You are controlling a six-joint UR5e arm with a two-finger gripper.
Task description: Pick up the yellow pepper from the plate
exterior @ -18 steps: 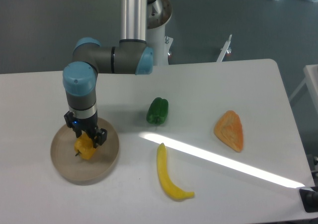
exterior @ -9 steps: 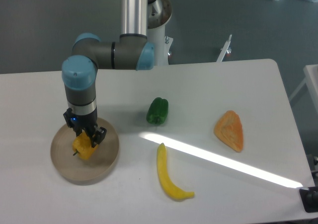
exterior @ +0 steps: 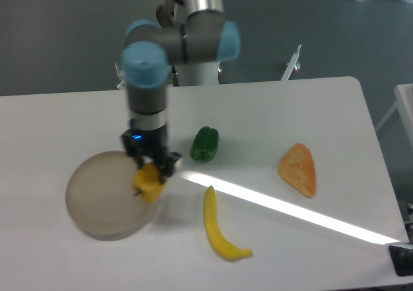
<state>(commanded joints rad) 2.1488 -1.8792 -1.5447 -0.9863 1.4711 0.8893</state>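
Observation:
My gripper (exterior: pixel 151 172) is shut on the yellow pepper (exterior: pixel 148 182), a small blocky yellow-orange piece with a short dark stem on its left side. The pepper hangs in the air over the right rim of the plate (exterior: pixel 97 200), a round beige-tan plate with a low rim at the left of the table. The plate holds nothing. The arm's blue-capped wrist stands straight above the gripper.
A green pepper (exterior: pixel 204 143) lies just right of the gripper. A long curved yellow banana-shaped item (exterior: pixel 218 228) lies in front, right of the plate. An orange wedge-shaped item (exterior: pixel 299 169) lies at the right. A bright light streak crosses the white table.
The gripper has lifted the yellow pepper off the plate's middle and carried it up and to the right, over the plate's right rim. The plate is left bare.

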